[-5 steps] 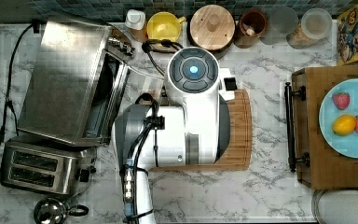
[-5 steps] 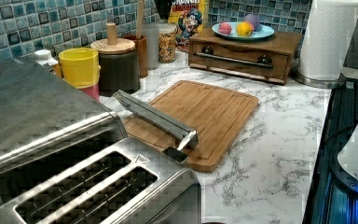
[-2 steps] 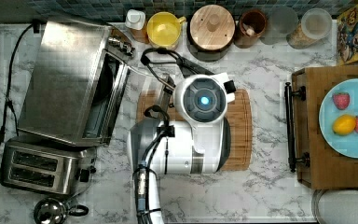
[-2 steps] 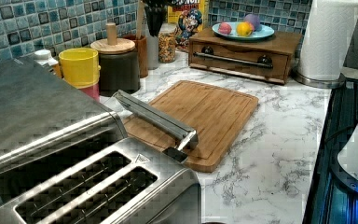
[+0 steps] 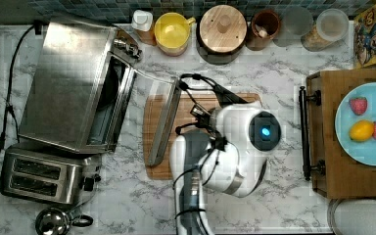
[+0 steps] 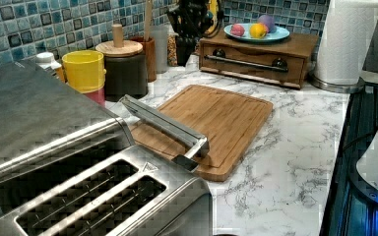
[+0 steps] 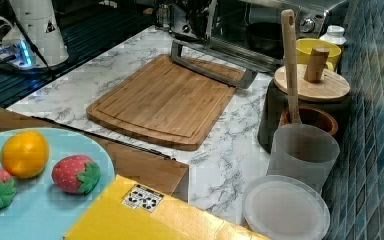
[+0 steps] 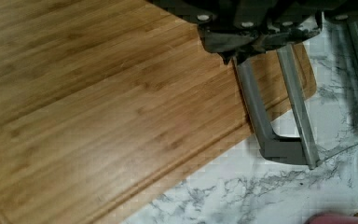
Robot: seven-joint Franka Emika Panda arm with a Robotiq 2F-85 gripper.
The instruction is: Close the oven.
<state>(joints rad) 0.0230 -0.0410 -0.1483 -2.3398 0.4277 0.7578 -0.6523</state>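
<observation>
Oven (image 5: 73, 83) sits at the top view's left on the table (image 5: 274, 78); door (image 5: 164, 117) fully open over cutting board (image 6: 216, 118). Closing not begun. Hand (image 8: 256, 42) state: nearly closed, empty.

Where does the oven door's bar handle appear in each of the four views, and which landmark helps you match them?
Top view: oven door's bar handle, left of centre, over the cutting board's left edge.
Left view: centre, running diagonally above the board's near-left edge.
Right view: upper centre, along the board's far edge.
Wrist view: right side, beside the board.
Shared landmark: the wooden cutting board.
</observation>
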